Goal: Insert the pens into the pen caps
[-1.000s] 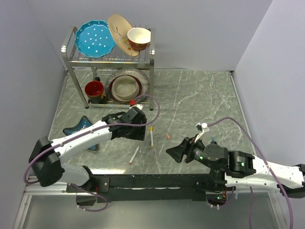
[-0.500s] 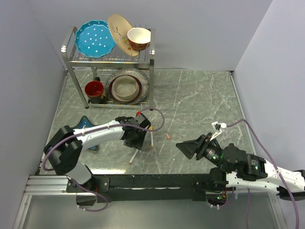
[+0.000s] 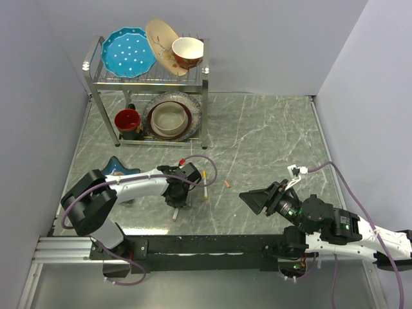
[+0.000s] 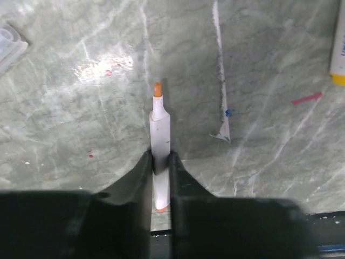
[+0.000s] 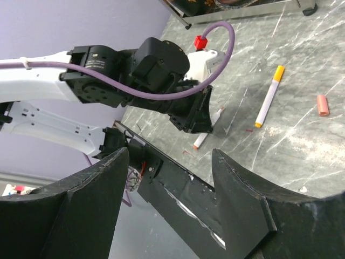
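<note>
Green-grey marbled surface (image 3: 270,135), white-veined, with one glare patch (image 4: 105,65). Plain pale lavender walls (image 3: 270,45) on three sides. Two-tier metal dish rack (image 3: 205,103) stands back left.

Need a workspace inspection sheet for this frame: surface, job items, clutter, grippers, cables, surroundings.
Surface: grey marbled table top, scuffed, with small marks.
Job's things: orange-tipped white pen lying flat; yellow-ended pen loose nearby; orange cap loose, apart from both; third pen not seen.
Clutter: blue star dish, partly under the left arm.
Grippers: left gripper closed on the orange-tipped white pen's barrel; right gripper open, empty.
Cables: purple cable loops off the left wrist; second cable trails the right arm.
Surroundings: dish rack with plates, bowls, red mug; plain walls.
</note>
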